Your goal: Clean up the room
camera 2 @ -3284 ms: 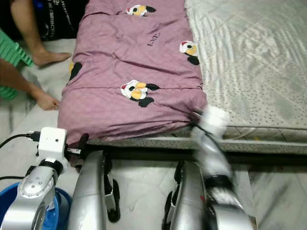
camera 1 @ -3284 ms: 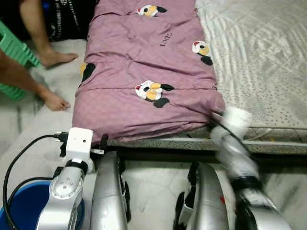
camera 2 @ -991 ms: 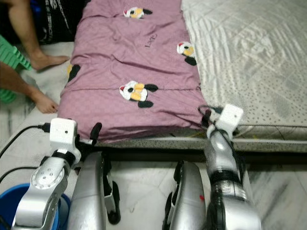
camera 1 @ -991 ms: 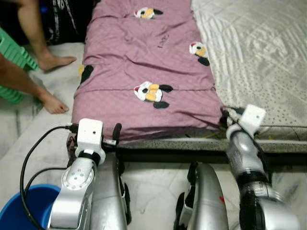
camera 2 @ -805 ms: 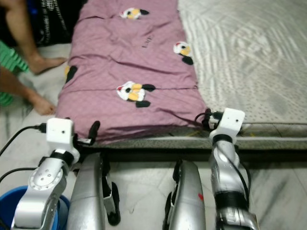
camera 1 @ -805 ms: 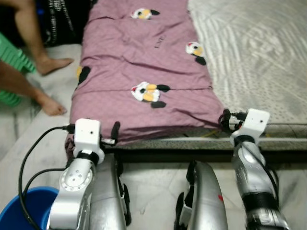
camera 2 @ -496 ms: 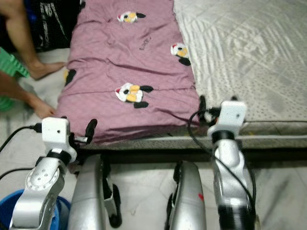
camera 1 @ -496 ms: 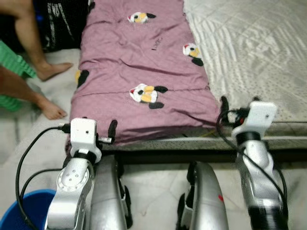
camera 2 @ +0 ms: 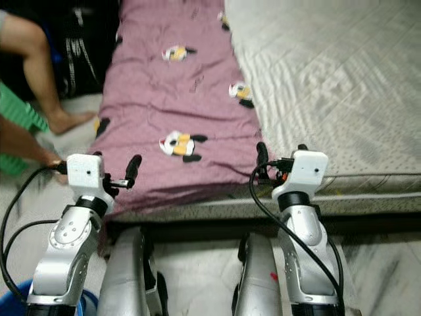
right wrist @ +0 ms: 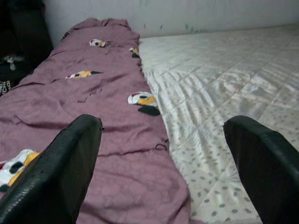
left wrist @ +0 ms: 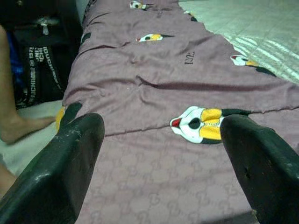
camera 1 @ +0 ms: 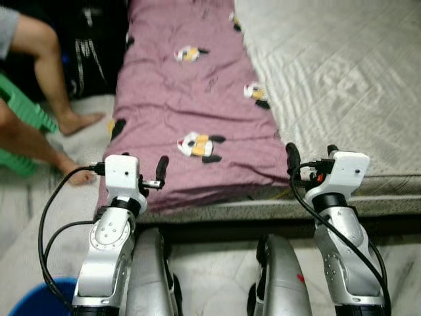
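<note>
Far left: a person's bare legs (camera 1: 46,85) on the floor, w/ a green plastic item (camera 1: 20,141) beside them and a dark bag (camera 1: 92,46) against the bed's left side. Blue bucket (camera 1: 29,306) at the near left corner, partly cut off.

Left pincer (camera 1: 141,168) is raised at the near left corner of the purple blanket (camera 1: 191,99), fingers spread wide apart, holding nothing; left wrist view looks along the blanket btwn the two black fingers (left wrist: 60,172).

Blanket lies lengthwise along the left part of the mattress (camera 1: 342,72), cartoon prints on it, its near end draped over the bed's near edge.

Right pincer (camera 1: 308,158) is at the blanket's near right corner, where blanket meets the bare pale quilted mattress; fingers also wide apart, empty. Right wrist view: blanket on one side, mattress on the other, wall (right wrist: 187,14) at the far end.
</note>
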`<state>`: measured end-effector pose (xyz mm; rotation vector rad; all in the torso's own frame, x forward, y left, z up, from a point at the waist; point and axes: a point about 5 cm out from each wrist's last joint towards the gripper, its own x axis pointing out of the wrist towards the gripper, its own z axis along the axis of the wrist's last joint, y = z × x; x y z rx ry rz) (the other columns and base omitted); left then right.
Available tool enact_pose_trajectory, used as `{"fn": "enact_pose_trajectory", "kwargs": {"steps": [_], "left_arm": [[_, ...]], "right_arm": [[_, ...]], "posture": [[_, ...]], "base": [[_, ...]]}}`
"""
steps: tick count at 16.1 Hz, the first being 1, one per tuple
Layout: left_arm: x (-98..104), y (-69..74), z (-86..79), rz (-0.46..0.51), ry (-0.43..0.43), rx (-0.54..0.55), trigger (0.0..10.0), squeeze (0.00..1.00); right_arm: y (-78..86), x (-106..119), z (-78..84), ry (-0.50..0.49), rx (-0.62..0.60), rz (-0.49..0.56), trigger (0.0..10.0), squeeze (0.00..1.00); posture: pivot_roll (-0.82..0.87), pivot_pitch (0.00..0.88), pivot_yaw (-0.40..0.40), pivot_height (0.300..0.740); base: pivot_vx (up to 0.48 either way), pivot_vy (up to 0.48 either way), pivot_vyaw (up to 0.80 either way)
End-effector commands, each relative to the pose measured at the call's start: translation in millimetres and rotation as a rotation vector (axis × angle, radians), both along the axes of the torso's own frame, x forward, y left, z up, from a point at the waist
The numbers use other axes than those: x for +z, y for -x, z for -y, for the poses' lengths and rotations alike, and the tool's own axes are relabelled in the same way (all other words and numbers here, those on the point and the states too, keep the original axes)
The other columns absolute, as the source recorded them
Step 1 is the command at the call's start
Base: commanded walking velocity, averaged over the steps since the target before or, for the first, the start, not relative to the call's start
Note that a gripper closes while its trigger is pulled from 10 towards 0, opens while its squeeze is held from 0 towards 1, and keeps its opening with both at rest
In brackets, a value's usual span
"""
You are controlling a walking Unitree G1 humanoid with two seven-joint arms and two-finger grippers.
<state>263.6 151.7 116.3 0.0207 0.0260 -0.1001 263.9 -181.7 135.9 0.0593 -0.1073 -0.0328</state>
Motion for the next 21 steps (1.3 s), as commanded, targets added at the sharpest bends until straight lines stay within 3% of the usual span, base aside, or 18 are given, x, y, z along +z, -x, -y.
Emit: {"fn": "enact_pose_trajectory", "kwargs": {"steps": [1,10,12,17,21], "left_arm": [[0,-3.4,0.1,0.01,0.001,0.004,10.0,0.0],[-5,-16.7,10.9,0.021,0.011,-0.032,10.0,0.0],[-20,-15.6,15.8,-0.033,0.023,-0.081,10.0,0.0],[-36,-11.1,15.7,-0.074,0.01,-0.072,10.0,0.0],[-36,-10.1,15.6,-0.062,0.004,-0.071,10.0,0.0]], "right_arm": [[-3.0,7,2.1,-0.003,-0.003,0.018,10.0,0.0],[-13.2,2,-5.0,-0.005,0.009,0.012,10.0,0.0],[-16.0,-2,-8.7,0.004,0.022,-0.002,10.0,0.0],[-12.6,-11,-12.9,0.019,0.053,-0.028,10.0,0.0],[-7.2,-19,-13.7,0.057,0.069,-0.057,10.0,0.0]], "posture": [[-0.05,0.007,0.047,0.644],[-0.05,0.0,0.054,0.74],[-0.06,0.0,0.05,0.74],[-0.07,0.0,0.046,0.74],[-0.07,0.0,0.047,0.74]], "base": [[0.0,0.0,0.0],[0.0,0.0,0.0],[0.0,0.0,0.0],[0.0,0.0,0.0],[0.0,0.0,0.2]]}}
